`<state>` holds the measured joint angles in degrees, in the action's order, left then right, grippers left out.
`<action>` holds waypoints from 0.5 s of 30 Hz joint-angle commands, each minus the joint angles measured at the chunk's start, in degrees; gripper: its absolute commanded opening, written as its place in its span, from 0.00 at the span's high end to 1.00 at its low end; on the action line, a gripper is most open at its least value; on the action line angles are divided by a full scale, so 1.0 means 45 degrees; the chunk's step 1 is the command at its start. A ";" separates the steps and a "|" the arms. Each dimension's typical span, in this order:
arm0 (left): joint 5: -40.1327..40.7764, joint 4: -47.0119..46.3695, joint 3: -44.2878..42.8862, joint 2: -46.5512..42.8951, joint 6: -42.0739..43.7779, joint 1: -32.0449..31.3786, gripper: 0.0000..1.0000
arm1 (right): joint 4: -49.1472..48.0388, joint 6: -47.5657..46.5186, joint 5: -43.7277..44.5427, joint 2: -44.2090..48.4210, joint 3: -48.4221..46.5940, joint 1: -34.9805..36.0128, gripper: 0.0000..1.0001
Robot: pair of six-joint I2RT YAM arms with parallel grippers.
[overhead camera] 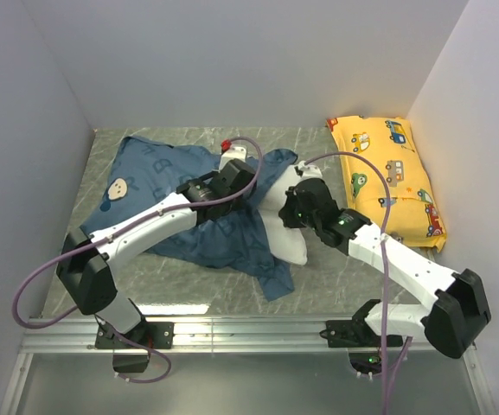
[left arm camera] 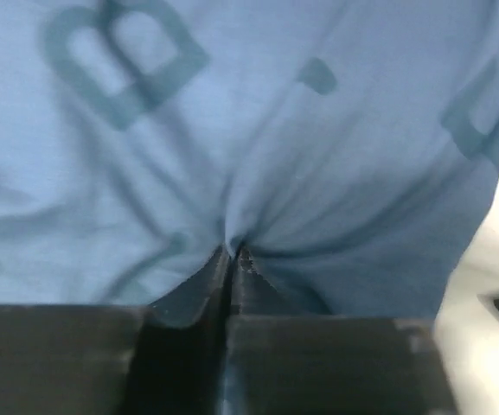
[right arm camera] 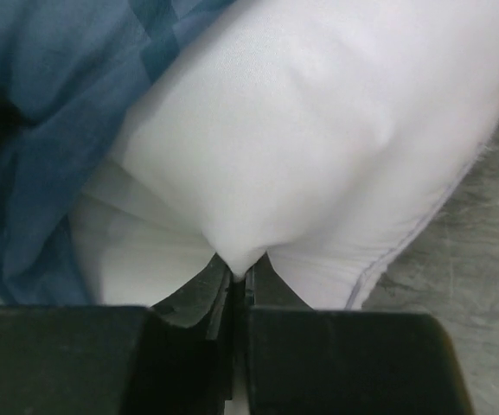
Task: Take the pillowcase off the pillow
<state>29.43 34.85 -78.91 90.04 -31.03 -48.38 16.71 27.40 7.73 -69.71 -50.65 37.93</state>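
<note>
Pillowcase (overhead camera: 158, 173) lies rumpled across the middle of the table (overhead camera: 318, 281), covering most of the pillow (overhead camera: 288, 240). Only a white end shows at its right edge, partly hidden by the right arm (overhead camera: 405, 259). That arm and the left arm (overhead camera: 145, 226) reach diagonally inward, wrists low. Left gripper (left arm camera: 232, 252) is clenched on a pinch of blue fabric; right gripper (right arm camera: 239, 270) is clenched on a fold of white pillow.
</note>
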 commanded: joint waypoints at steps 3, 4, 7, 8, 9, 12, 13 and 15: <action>0.1037 0.0556 -0.0041 -0.0789 0.0253 0.1354 0.99 | 0.2671 -0.0248 0.2828 0.1756 -0.1613 0.0028 1.00; 0.1347 0.0479 -0.0003 -0.1022 0.0370 0.1995 1.00 | 0.2886 -0.0249 0.3008 0.2032 -0.1885 -0.0030 1.00; 0.1467 0.0148 0.0327 -0.1588 0.0740 0.3769 0.99 | 0.3843 -0.0268 0.3555 0.2951 -0.2588 -0.0109 1.00; 0.1642 0.0049 0.0484 -0.1707 0.0820 0.4262 1.00 | 0.4348 -0.0249 0.3730 0.3127 -0.2804 -0.0129 1.00; 0.1585 -0.0126 0.0640 -0.1843 0.0878 0.4789 1.00 | 0.4604 -0.0249 0.3829 0.3341 -0.3000 -0.0148 1.00; 0.0144 -0.0946 0.1402 -0.2448 0.0957 0.7229 1.00 | 0.5387 -0.0171 0.4279 0.3945 -0.3625 -0.0148 1.00; -0.0228 -0.1160 0.1752 -0.2721 0.0860 0.8415 1.00 | 0.5485 -0.0170 0.4356 0.4103 -0.3801 -0.0148 1.00; -0.1376 -0.1767 0.1989 -0.2879 0.0782 0.9321 1.00 | 0.5739 -0.0170 0.4377 0.4377 -0.3958 -0.0168 1.00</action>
<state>16.86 29.80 -71.88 79.79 -30.92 -17.21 33.69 28.67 15.09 -55.48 -64.38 39.03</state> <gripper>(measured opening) 0.013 0.045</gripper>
